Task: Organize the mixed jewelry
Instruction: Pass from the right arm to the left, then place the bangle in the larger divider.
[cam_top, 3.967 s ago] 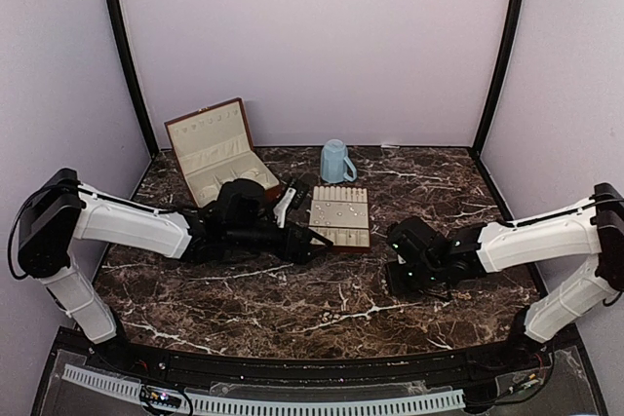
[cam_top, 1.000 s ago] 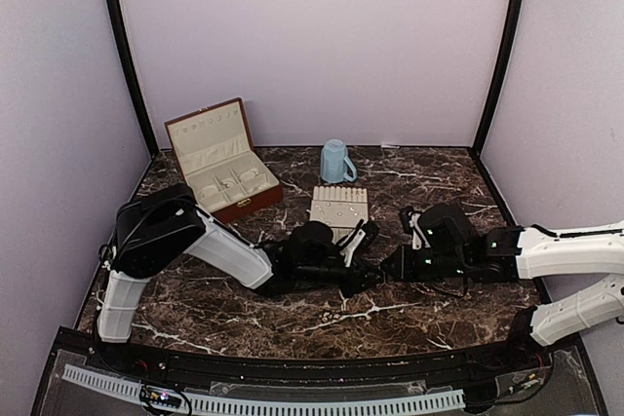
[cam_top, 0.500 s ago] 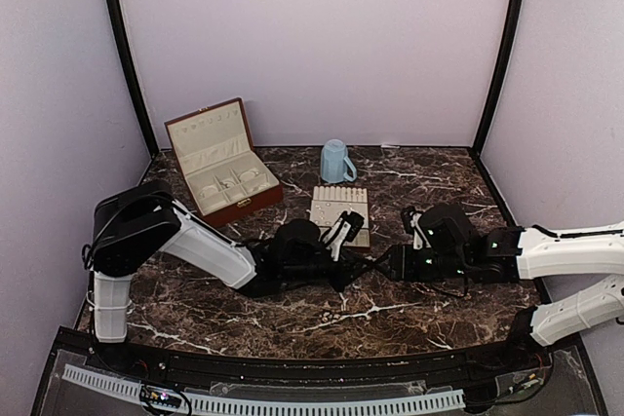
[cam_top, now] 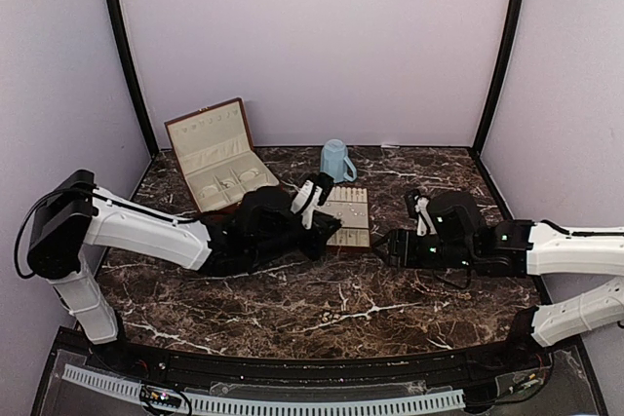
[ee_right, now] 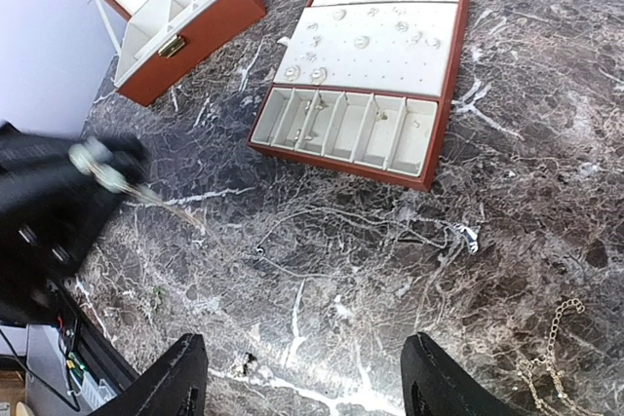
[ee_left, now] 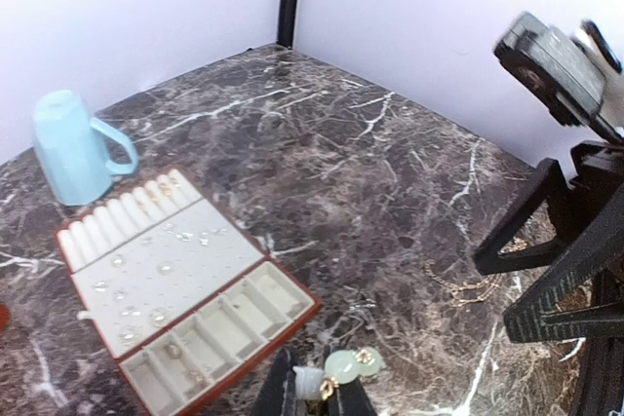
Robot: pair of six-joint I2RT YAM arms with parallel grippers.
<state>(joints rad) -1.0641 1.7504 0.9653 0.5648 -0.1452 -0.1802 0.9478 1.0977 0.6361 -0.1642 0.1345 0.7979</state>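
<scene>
A pale-green piece of jewelry (ee_left: 343, 367), possibly an earring, is pinched in the left hand (ee_left: 317, 392), just beside the slotted tray (ee_left: 249, 301) mid-table. More specks (ee_right: 361, 42) dot that tray. A chain (ee_right: 551, 333) lies on the table (ee_right: 322, 270) near the right hand (ee_right: 307, 382), which gapes wide.

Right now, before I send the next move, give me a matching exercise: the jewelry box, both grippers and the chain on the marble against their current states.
1 jewelry box
2 left gripper
3 right gripper
4 thin chain

A jaws wide, empty
B lid raised
C shut on pale green jewelry piece
D lying loose, ungripped

Pairs: 1-B, 2-C, 3-A, 4-D
</scene>
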